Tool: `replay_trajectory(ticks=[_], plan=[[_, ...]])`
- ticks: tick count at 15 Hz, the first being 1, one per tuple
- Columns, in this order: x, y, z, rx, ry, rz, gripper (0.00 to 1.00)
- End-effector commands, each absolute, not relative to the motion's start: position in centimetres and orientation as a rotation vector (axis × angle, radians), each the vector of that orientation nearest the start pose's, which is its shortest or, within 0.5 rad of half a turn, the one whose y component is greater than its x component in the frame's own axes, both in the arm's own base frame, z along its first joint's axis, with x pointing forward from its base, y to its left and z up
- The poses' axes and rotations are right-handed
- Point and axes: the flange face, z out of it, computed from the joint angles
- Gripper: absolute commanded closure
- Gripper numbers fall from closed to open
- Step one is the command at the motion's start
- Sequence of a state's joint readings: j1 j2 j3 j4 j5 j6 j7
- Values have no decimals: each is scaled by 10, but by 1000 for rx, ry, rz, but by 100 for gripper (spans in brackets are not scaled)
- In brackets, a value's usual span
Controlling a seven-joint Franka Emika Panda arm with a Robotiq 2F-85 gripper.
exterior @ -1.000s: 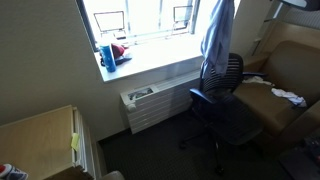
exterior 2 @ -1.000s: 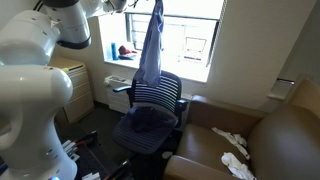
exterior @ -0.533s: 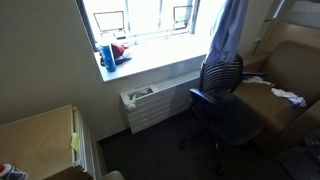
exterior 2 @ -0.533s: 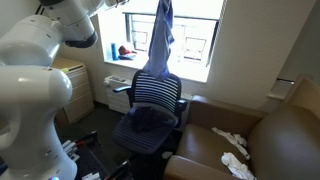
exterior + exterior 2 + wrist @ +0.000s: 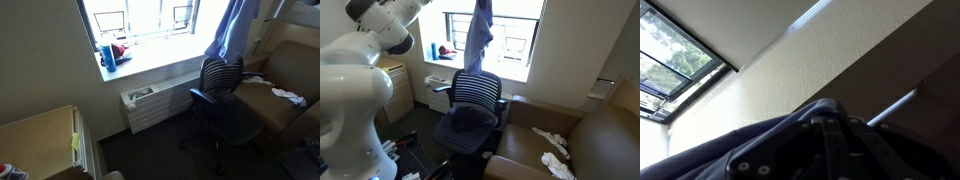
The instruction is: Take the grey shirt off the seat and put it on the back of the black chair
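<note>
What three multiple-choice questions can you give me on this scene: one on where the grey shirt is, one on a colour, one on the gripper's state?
1. Where is the grey shirt?
A. Lying on the tan armchair
B. Hanging in the air over the backrest of the black chair
C. Under the black chair

2. What colour is the small cloth on the tan armchair?
A. White
B. Red
C. Green

3. How is the gripper?
A. Wide open and empty
B. Shut on the grey shirt
C. Shut on the small cloth

Answers:
1 B: in both exterior views it dangles from above, over the backrest.
2 A: it shows pale white against the brown cushion.
3 B: the shirt hangs from it, and dark cloth lies by it in the wrist view.
</note>
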State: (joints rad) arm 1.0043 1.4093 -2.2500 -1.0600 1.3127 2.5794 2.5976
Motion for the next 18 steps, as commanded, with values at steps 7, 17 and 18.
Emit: replay_trajectory(ticks=[7,17,18], plan=[[617,206,752,-231,1367,-929,96],[661,170,687,-122,1568,-394,99],[669,168,680,-114,1586,-351,99]])
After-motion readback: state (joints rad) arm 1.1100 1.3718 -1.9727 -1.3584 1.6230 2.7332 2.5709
